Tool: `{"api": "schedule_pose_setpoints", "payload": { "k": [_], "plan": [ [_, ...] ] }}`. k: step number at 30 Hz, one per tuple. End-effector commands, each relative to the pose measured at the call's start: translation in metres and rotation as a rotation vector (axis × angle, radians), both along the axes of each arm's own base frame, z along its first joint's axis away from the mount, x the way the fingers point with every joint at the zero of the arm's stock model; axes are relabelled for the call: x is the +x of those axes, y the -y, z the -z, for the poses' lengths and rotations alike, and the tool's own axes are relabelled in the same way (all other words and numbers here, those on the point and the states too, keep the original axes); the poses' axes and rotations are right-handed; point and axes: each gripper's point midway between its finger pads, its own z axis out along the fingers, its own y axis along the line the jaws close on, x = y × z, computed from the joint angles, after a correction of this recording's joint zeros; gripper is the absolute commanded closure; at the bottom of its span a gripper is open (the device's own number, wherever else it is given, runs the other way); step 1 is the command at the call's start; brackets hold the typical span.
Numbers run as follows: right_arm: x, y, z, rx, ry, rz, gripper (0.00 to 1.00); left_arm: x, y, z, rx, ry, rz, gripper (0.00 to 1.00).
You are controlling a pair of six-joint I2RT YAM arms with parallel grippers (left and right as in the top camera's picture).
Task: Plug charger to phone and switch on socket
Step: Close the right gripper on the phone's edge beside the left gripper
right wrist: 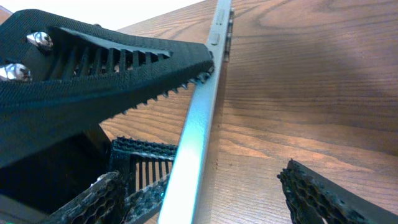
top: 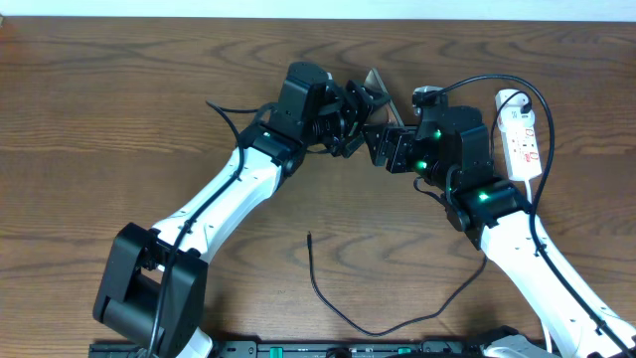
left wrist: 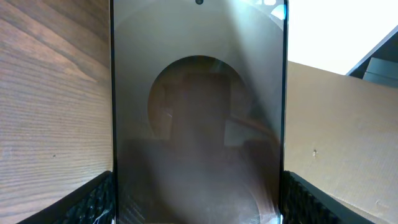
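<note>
Two claws meet at the far middle of the brown wood-grain bench (top: 119, 119), both at the phone (left wrist: 199, 124), a flat slab with a glossy grey-brown face and a thin silver edge. The left claw (left wrist: 198, 196) is closed on it, one ribbed black finger against each long side. The right claw (right wrist: 199, 177) stands open, with the silver edge running between its fingers and the right-hand finger clearly apart from it. The phone is tilted up on edge. Whether its lower end rests on the bench cannot be told.

Risks from here, as judged from where I stand:

- **Slip or drop:** only narrow, smooth sides are pinched. If the left claw loosens before the right one closes, the slab could twist or fall flat.
- **Jammed fingers:** the two claws crowd one small object, so a closing finger may catch the other claw instead of the phone.
- **Charger out of reach:** the thin black charger cable (top: 378, 333) lies in a loop near the front edge, its small plug tip (top: 309, 237) loose and well apart from the phone. Neither claw is free to fetch it.
- **Snagging:** the right arm passes just beside the white power strip with red markings (top: 521, 139) and over the cable loop. A wide swing could drag either of them.
</note>
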Motion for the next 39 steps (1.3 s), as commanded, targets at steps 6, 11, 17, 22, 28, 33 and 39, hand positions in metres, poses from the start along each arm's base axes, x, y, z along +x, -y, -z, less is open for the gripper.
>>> {"api": "schedule_pose_setpoints", "payload": {
  "k": [6,11,17,22,28,33,39],
  "plan": [
    [0.004,-0.003,-0.01,0.011,0.018,0.006,0.38,-0.004,0.006,-0.024,-0.027,0.052,0.011,0.93],
    [0.005,-0.001,-0.01,0.006,0.019,0.015,0.5,-0.006,0.009,-0.024,-0.027,0.053,0.02,0.93],
    [0.005,-0.001,-0.009,0.011,0.015,0.019,0.7,-0.006,0.009,-0.024,-0.027,0.053,0.02,0.93],
    [0.005,-0.001,-0.009,0.011,0.014,0.019,0.82,-0.006,0.009,-0.024,-0.027,0.053,0.02,0.92],
    [0.004,0.0,-0.007,0.012,0.004,0.026,0.99,-0.007,0.01,-0.024,-0.027,0.054,0.025,0.92],
    [0.008,0.01,-0.005,-0.005,-0.001,0.065,0.99,-0.009,0.008,-0.026,0.011,0.17,0.119,0.05],
    [0.024,0.048,-0.006,0.062,-0.038,0.212,0.99,0.003,-0.038,-0.04,-0.104,0.136,0.182,0.05]
  ]
}}
